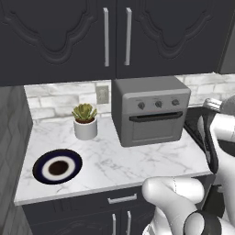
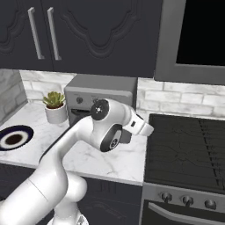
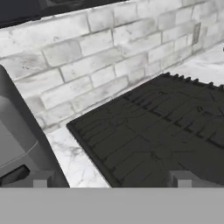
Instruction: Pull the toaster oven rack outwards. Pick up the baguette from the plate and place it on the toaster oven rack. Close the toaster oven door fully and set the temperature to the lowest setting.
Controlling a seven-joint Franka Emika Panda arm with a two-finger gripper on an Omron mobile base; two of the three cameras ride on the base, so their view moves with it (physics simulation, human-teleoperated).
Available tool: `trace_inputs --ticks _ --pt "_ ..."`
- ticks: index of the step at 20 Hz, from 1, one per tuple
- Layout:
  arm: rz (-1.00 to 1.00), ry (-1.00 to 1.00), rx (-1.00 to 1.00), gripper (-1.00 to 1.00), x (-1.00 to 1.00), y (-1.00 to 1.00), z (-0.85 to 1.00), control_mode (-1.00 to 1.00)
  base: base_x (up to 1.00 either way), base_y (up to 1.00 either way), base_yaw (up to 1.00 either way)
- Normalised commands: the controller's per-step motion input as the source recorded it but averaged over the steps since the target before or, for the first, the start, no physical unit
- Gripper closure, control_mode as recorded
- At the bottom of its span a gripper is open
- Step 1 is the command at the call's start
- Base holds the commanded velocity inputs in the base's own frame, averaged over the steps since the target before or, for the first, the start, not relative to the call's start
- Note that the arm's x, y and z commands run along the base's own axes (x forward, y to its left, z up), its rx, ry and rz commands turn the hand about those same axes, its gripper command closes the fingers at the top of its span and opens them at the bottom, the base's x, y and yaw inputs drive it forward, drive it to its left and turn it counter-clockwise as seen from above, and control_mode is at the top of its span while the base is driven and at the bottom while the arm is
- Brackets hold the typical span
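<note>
Toaster oven (image 1: 151,111) door (image 1: 155,126) closed; no legible writing.

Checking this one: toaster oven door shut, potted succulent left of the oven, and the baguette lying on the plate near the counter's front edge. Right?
Not quite. The plate holds no baguette in the left base view; its dark centre is bare. The rest stands: the toaster oven door is shut, and the potted succulent is left of the toaster oven.

plate (image 1: 57,168) front-left | plant (image 1: 85,120) behind it | toaster oven (image 1: 151,110) right
</note>
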Motion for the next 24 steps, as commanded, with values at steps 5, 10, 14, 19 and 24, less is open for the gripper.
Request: trace_inputs --ticks 5,10,14,19,24 --pt "0.12 0.10 0.10 -1.00 -0.38 0.00 0.23 -1.00 0.00 0.00 0.00" --pt "0.00 0.07 0.07 -1.00 -0.20 0.14 0.00 -1.00 0.00 0.00 0.00" --pt "0.00 -0.01 0.00 -1.00 -0.07 0.49 0.00 -1.00 0.00 0.00 0.00" --pt "0.00 -0.11 0.06 -1.00 -0.07 0.39 0.00 -1.00 0.00 0.00 0.00" --pt "0.00 -0.14 0.13 -1.00 -0.12 0.23 0.00 -1.00 0.00 0.00 0.00"
